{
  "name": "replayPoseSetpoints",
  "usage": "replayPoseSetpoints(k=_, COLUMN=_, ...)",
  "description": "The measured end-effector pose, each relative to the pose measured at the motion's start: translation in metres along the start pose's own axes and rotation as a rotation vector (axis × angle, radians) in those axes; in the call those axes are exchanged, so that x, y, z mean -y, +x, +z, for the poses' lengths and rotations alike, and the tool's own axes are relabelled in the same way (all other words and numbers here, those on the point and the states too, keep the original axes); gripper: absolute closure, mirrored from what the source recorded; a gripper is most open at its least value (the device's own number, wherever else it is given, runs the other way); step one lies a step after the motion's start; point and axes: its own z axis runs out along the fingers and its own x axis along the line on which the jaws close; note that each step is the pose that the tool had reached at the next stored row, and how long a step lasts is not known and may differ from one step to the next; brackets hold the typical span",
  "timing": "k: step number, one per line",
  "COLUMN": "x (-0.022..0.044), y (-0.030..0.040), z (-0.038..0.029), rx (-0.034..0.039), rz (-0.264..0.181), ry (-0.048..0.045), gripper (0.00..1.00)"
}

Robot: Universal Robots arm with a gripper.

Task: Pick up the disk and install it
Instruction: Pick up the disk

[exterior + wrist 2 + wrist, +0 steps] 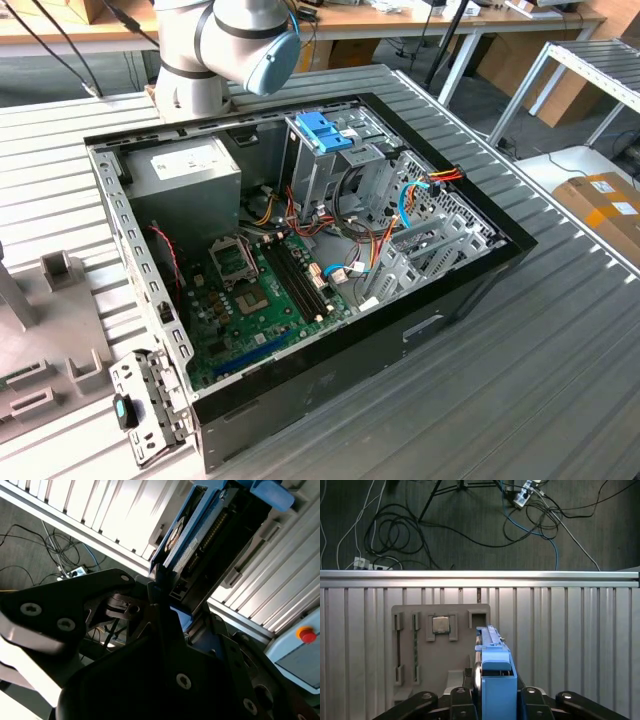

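Note:
The disk [492, 672] stands on edge between my gripper's [492, 697] black fingers, its blue plastic bracket facing the first wrist camera. The second wrist view shows the disk [197, 540] from the side, with its printed label and blue edging, and my gripper [161, 594] shut on its lower end. The disk hangs over the slatted metal table, beside a grey holder plate [405, 680]. In the exterior view the open computer case [470, 275] lies on the table, with a metal drive cage topped by a blue latch [325, 130].
The grey holder plate carries a processor chip [440, 624] and a memory stick [415, 650]. The table's edge rail [480, 575] runs just past it, with cables on the floor beyond. A power-supply box [190, 175] and motherboard [250, 300] fill the case. A red button [307, 634] sits nearby.

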Motion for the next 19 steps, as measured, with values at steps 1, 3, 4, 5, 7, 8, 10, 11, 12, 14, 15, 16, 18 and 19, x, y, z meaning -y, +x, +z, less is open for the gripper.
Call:
replayPoseSetpoints(k=1, x=0.0001, y=-0.0001, z=-0.0018, rx=0.0, rz=0.0, ry=0.0, gripper=0.63)
replayPoseSetpoints(k=3, x=0.0003, y=-0.0003, z=-0.0048, rx=0.0, rz=0.0, ry=0.0, gripper=0.63)
replayPoseSetpoints(k=4, x=0.0004, y=-0.0005, z=-0.0067, rx=0.0, rz=0.0, ry=0.0, gripper=0.63)
replayPoseSetpoints(k=5, x=0.0004, y=-0.0005, z=-0.0076, rx=0.0, rz=0.0, ry=0.0, gripper=0.63)
replayPoseSetpoints(k=7, x=0.0005, y=-0.0007, z=-0.0095, rx=0.0, rz=0.0, ry=0.0, gripper=0.63)
replayPoseSetpoints(k=8, x=0.0006, y=-0.0008, z=-0.0111, rx=0.0, rz=0.0, ry=-0.0001, gripper=0.63)
replayPoseSetpoints(k=10, x=0.0007, y=-0.0009, z=-0.0124, rx=0.0, rz=0.0, ry=-0.0001, gripper=0.63)
replayPoseSetpoints(k=11, x=0.0007, y=-0.0009, z=-0.013, rx=0.0, rz=0.0, ry=-0.0001, gripper=0.63)
replayPoseSetpoints(k=12, x=0.0008, y=-0.001, z=-0.0136, rx=0.0, rz=0.0, ry=-0.0002, gripper=0.63)
replayPoseSetpoints(k=14, x=0.0009, y=-0.0011, z=-0.015, rx=0.0001, rz=0.0, ry=0.0, gripper=0.63)
replayPoseSetpoints(k=15, x=0.001, y=-0.0011, z=-0.016, rx=0.0, rz=0.0, ry=-0.0001, gripper=0.63)
replayPoseSetpoints(k=16, x=0.001, y=-0.0012, z=-0.0166, rx=0.0, rz=0.0, ry=-0.0002, gripper=0.63)
replayPoseSetpoints(k=18, x=0.0011, y=-0.0013, z=-0.0181, rx=0.0, rz=0.0, ry=-0.0001, gripper=0.63)
replayPoseSetpoints(k=19, x=0.0011, y=-0.0014, z=-0.0191, rx=0.0, rz=0.0, ry=-0.0002, gripper=0.63)
